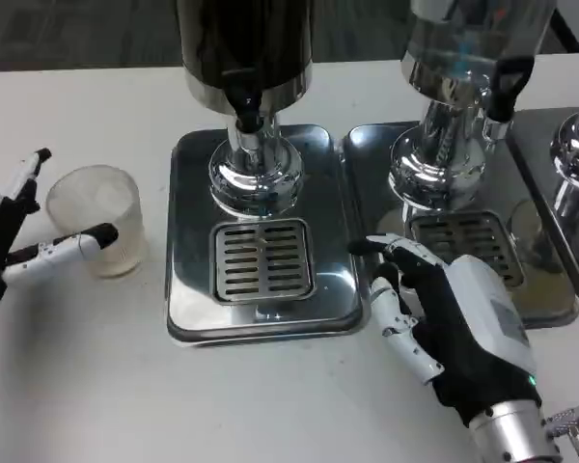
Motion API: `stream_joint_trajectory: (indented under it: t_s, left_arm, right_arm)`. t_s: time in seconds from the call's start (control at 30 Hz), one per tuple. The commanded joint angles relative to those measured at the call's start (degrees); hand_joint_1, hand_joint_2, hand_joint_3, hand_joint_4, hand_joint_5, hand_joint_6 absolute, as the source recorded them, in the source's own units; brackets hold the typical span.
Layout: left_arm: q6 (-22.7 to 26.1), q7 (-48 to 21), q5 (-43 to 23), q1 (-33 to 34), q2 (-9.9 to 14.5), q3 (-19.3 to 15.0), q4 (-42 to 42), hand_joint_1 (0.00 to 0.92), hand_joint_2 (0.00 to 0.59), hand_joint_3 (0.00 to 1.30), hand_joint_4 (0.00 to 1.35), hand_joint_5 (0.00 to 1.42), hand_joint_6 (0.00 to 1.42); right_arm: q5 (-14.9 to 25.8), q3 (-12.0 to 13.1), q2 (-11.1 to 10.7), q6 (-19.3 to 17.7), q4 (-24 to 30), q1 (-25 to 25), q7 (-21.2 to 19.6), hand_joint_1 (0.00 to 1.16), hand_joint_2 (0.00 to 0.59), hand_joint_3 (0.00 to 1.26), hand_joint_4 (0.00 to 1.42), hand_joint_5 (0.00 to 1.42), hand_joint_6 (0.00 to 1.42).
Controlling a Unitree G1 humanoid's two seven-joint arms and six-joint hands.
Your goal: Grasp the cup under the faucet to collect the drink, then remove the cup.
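At the left edge we see the left hand [19,231] with its fingers spread, one raised toward the far side and one stretched right so that its black tip overlaps the near side of the cup [98,220]; we cannot tell whether that tip touches the cup, and nothing is clasped. The cup is clear and frosted, upright on the white table [270,405], just left of the left tray [188,289] and not under any faucet. On the right, the right hand [454,323] lies near us with its fingers loosely apart and holding nothing, its fingertips over the seam between the two trays. The left tray carries a slotted grate [262,260], and behind it rises a chrome base with the dark dispenser [246,48] and its faucet [248,121] above. The right tray [367,174] holds a second grate [463,241] and a second dispenser [454,58] right of centre.
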State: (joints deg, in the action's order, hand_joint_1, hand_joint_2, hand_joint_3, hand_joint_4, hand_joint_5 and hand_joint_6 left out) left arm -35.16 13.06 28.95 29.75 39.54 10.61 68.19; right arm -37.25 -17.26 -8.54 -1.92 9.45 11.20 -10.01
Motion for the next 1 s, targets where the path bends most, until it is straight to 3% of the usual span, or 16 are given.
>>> stream_joint_trajectory:
  t_s: [0.03,0.43,0.73,1.0]
  left_arm:
    - [1.1,1.4,0.9,1.3,-0.1,1.4,1.6,0.018,0.0,0.0,0.0,0.24,0.31]
    - [1.5,3.7,0.8,1.6,-1.0,2.5,3.4,0.034,0.0,0.0,0.0,0.28,0.37]
    - [1.4,5.9,0.9,2.4,-2.7,2.8,4.9,0.053,0.002,0.0,0.1,0.38,0.52]
    - [2.4,5.5,0.6,3.0,-3.7,2.6,5.9,0.067,0.0,0.0,0.13,0.43,0.58]
  right_arm:
    - [0.0,0.1,0.1,0.4,0.5,-0.1,0.0,0.07,0.571,0.36,0.22,0.24,0.36]
    - [0.5,0.2,0.2,0.4,0.2,-0.1,0.2,0.07,0.571,0.36,0.22,0.24,0.37]
    - [1.2,0.5,0.2,0.6,0.1,0.0,0.4,0.07,0.571,0.36,0.22,0.25,0.37]
    - [1.4,0.7,0.1,0.7,0.5,0.5,0.4,0.06,0.564,0.36,0.22,0.25,0.38]
